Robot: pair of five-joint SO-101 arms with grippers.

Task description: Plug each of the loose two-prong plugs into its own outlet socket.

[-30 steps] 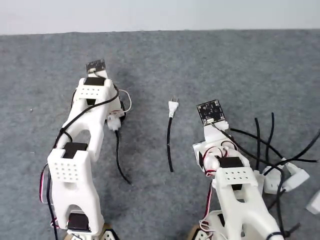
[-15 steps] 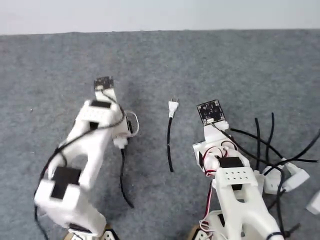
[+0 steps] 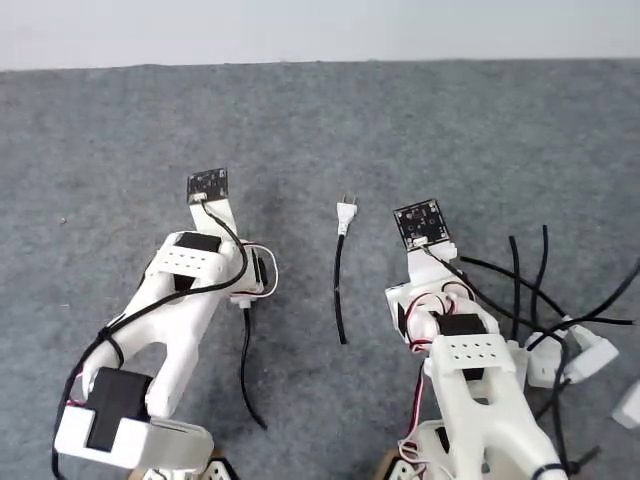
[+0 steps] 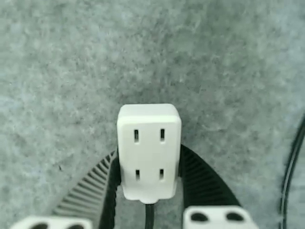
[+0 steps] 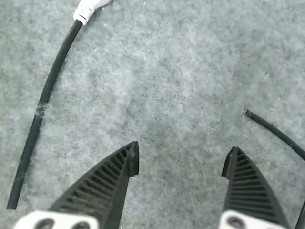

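My left gripper (image 4: 148,155) is shut on a white outlet socket (image 4: 148,143), whose slotted face points at the wrist camera. A black cable leaves the socket's base. In the high view the left arm (image 3: 190,290) holds this socket (image 3: 246,292) left of centre, and its cable (image 3: 246,370) trails toward the front. A loose white two-prong plug (image 3: 346,213) with a short black cable (image 3: 338,290) lies on the carpet between the arms. My right gripper (image 5: 183,150) hangs open over bare carpet, with the plug's end (image 5: 88,9) and cable (image 5: 43,102) off to one side.
Grey carpet (image 3: 450,130) covers the table. Several white sockets and plugs with black cables (image 3: 575,350) lie tangled beside the right arm (image 3: 470,370). A loose black cable end (image 5: 269,126) lies near the right gripper's finger.
The left arm has drawn back toward the front and swung slightly right with the socket in its gripper, dragging its cable along. The right arm and loose plug have not moved.
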